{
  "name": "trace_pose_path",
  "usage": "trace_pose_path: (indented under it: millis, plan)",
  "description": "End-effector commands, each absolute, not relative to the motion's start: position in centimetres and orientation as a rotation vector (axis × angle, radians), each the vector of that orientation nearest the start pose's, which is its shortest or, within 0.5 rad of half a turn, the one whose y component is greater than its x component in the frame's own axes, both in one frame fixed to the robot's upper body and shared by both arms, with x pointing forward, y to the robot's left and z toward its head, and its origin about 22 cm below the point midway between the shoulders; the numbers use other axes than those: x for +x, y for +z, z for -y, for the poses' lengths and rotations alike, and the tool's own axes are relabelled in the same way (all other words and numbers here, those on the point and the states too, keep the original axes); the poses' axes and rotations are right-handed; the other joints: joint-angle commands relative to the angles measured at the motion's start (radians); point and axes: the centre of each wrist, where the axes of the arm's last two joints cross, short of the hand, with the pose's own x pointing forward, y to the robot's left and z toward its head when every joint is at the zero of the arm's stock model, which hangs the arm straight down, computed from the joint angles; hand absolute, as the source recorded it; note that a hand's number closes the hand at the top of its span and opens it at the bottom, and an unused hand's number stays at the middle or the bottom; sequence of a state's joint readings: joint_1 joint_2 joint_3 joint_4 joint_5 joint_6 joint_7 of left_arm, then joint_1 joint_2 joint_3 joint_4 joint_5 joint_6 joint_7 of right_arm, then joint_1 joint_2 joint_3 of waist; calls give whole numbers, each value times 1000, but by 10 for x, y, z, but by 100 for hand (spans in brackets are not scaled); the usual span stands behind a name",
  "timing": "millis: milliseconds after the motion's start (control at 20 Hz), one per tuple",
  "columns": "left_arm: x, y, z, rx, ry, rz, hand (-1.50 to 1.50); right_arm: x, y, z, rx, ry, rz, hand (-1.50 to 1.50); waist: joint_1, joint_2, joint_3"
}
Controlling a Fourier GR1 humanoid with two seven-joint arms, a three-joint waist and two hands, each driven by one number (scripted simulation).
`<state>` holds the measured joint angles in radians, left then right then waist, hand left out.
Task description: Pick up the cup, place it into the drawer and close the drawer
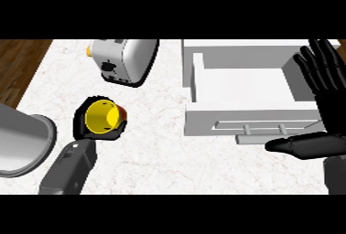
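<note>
Head view: the cup point(103, 117), yellow inside with a dark red outer wall, sits on the white table point(155, 155) at the left, well apart from the drawer point(243, 98). The left hand point(91, 130) wraps it: black fingers point(82, 112) curl round the rim on the far and left sides, so the hand is gripping the cup. The cup's mouth shows as a tilted oval facing up and toward the viewer, its axis leaning slightly toward the view's left; whether its base is off the table I cannot tell.

The drawer stands pulled open at the right, its white tray bare inside and its handle point(260, 127) on the front face toward the robot. From the cup, the drawer lies to the right and slightly farther away, so the carry would run rightward across the table, over the drawer's left wall.

The right hand point(324, 87) is at the view's right edge, fingers straight and up over the drawer's right side, thumb out below the front face; it is open and holds nothing. It is the nearer hand to the drawer front, and by my judgement the better placed to push it shut later.

A toaster point(125, 59) lies at the top centre-left, beyond the cup, and a grey pot point(24, 144) at the left edge, beside the left forearm.
</note>
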<state>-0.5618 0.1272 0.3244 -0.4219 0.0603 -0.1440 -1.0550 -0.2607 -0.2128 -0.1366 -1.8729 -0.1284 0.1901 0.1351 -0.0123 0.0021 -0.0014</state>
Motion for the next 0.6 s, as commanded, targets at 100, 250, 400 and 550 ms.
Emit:
trace_pose_path:
  millis: [100, 250, 400, 550]
  plan:
    - [376, -40, -222, -211, 75, 2160, 150, 271, 130, 264, 23, 264, 1977, -150, 16, -5, 2]
    - [400, 1, -196, -232, 12, 2164, 150, 266, 155, 259, 1, 258, 1987, -150, 12, -7, 2]
    - [409, 40, -177, -317, -62, 2161, 150, 262, 145, 281, 10, 283, 1947, -150, 21, -12, 3]
    - [418, 76, -133, -311, -79, 2167, 150, 273, 147, 292, -12, 261, 1956, -150, 11, -8, 2]
